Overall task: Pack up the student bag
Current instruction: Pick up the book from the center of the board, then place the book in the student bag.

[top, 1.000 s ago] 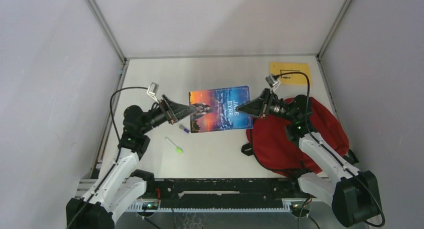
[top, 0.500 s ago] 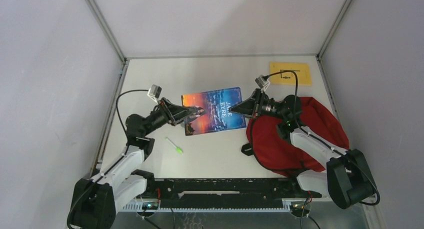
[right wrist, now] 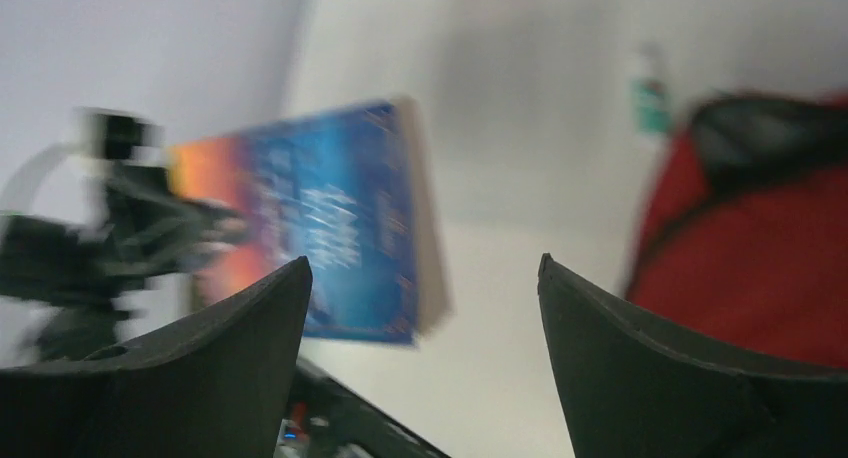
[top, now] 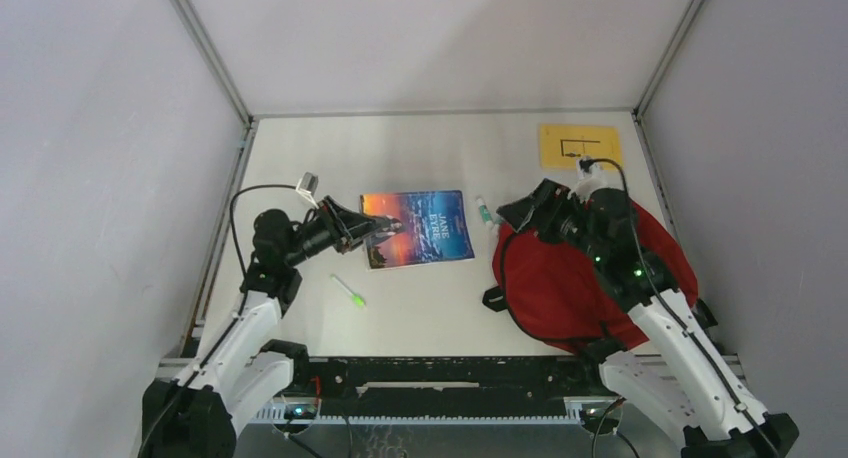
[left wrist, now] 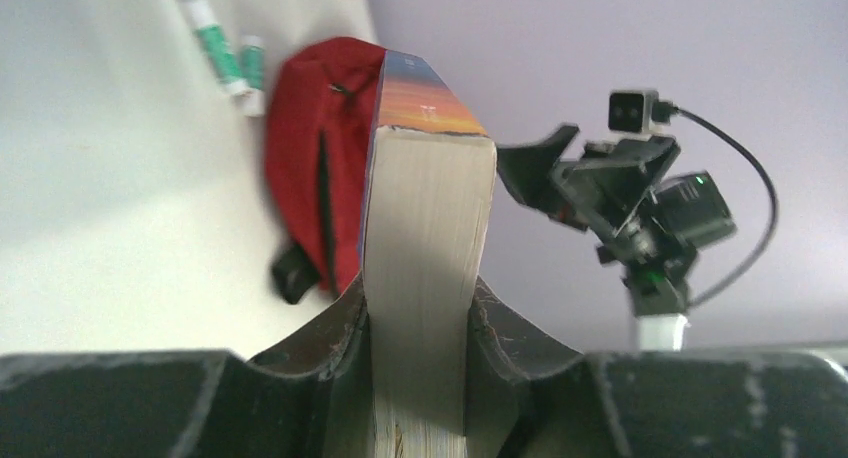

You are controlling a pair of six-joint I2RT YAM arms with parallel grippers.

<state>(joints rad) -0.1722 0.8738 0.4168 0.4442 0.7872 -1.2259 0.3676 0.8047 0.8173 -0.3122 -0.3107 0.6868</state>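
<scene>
From above, a white table (top: 420, 158) with two arms reaching in from the near edge. The red bag (top: 585, 283) lies slumped on the right side of the table, nearer the front. I cannot tell whether its zip is open: my right wrist view shows a dark patch at its top, but that view is blurred.

My left gripper (top: 352, 228) is pinching a paperback book (top: 420, 228) by its left edge. The left wrist view shows both jaws pressed on the covers. The book is over the middle of the table, left of the bag and apart from it. I cannot tell if its far end rests on the table.

My right gripper (top: 520, 213) is spread wide with nothing between its fingers. It hovers over the bag's far left corner, pointing toward the book.

Outside the bag: two small green-and-white tubes (left wrist: 218, 38) between book and bag, a green pen (top: 350, 291) near the left arm, and a yellow card (top: 580, 145) at the far right.

By my judgement the packing has barely begun. I see nothing inside the bag, and the book, tubes and pen are all left to go in.
</scene>
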